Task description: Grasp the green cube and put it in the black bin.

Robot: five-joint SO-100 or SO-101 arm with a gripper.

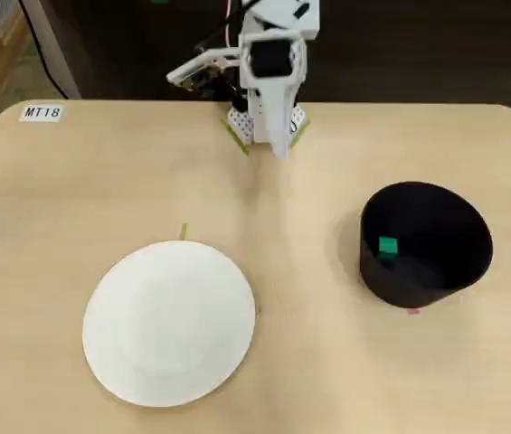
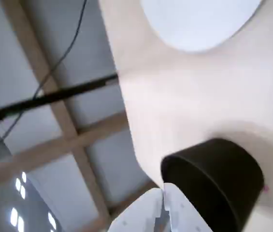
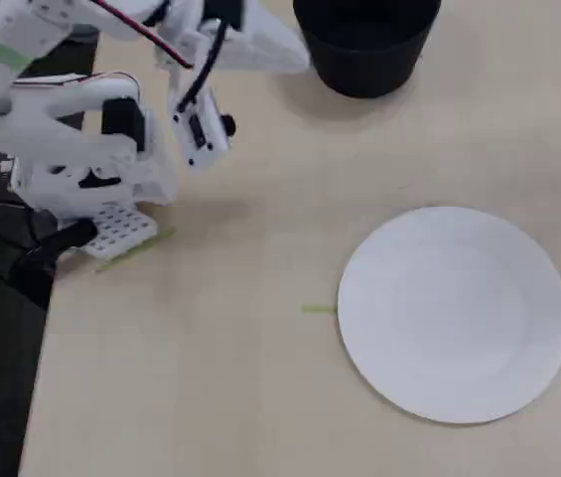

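The tiny bright green solid cube (image 1: 387, 246) lies inside the round matte black bin (image 1: 436, 269), against its inner wall, so the task looks complete. The bin stands on the pale wooden tabletop (image 1: 309, 371), well apart from the round white plate (image 1: 169, 323), which is bare. The white two-finger gripper (image 2: 164, 209) is folded back near the arm's base, clenched with fingertips meeting, gripping nothing and touching nothing.

One fixed view looks steeply down from opposite the arm; another stands high at the arm's side, nearer. Both share the white plate (image 1: 169, 323) (image 3: 455, 313) and black bin (image 1: 427, 244) (image 3: 364, 45). The wrist view, tilted, sees the table (image 2: 184, 96) edge
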